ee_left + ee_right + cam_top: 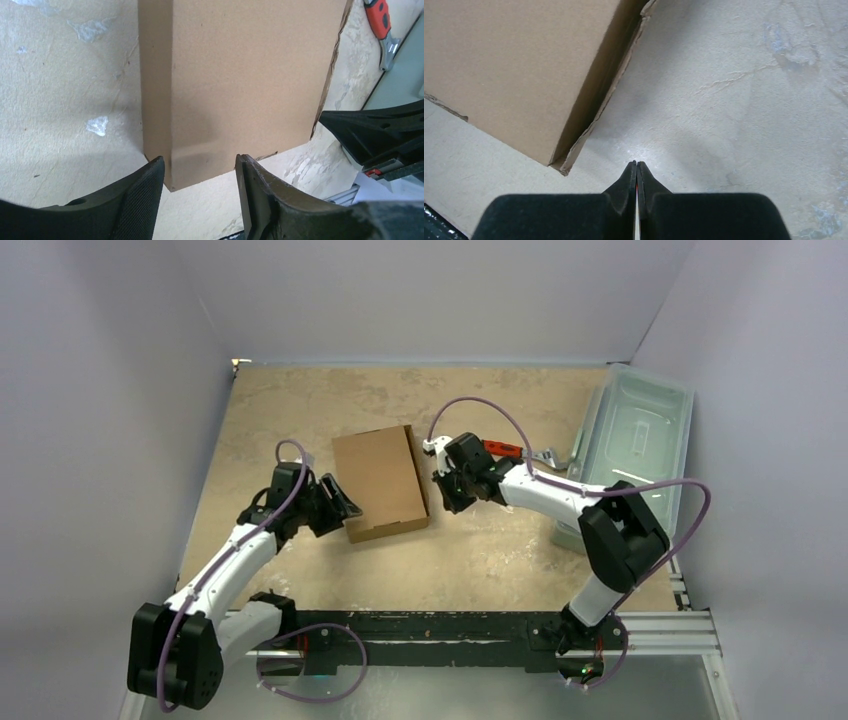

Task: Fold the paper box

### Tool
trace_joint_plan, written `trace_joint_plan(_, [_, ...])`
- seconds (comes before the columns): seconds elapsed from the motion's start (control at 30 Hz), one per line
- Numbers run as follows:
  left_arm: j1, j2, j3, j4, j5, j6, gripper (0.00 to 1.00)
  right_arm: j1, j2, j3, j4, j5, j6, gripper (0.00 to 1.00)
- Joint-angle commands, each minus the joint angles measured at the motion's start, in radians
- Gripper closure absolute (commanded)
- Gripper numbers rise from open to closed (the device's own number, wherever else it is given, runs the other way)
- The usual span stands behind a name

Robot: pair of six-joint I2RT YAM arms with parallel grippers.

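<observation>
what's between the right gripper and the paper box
Only bare table. In the right wrist view the shut right gripper sits just off a corner of the paper box, with nothing lying in the gap.

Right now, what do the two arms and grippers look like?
The left arm and right arm have white shells with black joints; a lilac cable loops along each. The left gripper has broad black fingers, one mesh-textured inside. The right gripper has black fingers tapering to thin tips.
</observation>
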Motion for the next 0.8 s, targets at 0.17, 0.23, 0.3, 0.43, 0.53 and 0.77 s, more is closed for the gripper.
trace_joint_plan(0.17, [-0.004, 0.006, -0.076, 0.046, 0.150, 0.012, 0.68, 0.103, 0.077, 0.079, 0.011, -0.042, 0.018, 1.00])
trace_joint_plan(0.23, [-0.006, 0.030, -0.102, 0.102, 0.193, -0.004, 0.73, 0.158, 0.101, 0.128, -0.004, -0.030, 0.019, 1.00])
trace_joint_plan(0.3, [-0.011, 0.049, -0.109, 0.135, 0.216, -0.009, 0.75, 0.199, 0.126, 0.182, -0.025, -0.036, 0.017, 1.00])
trace_joint_plan(0.43, [-0.015, 0.039, -0.092, 0.110, 0.206, 0.008, 0.75, 0.215, 0.131, 0.218, -0.066, -0.009, 0.000, 1.00])
trace_joint_plan(0.53, [-0.014, 0.005, -0.074, 0.072, 0.164, 0.023, 0.73, 0.194, 0.098, 0.165, -0.042, 0.048, -0.029, 1.00])
trace_joint_plan(0.77, [-0.002, -0.059, 0.024, -0.008, 0.061, 0.087, 0.46, -0.043, 0.055, 0.200, -0.031, 0.064, -0.121, 1.00])
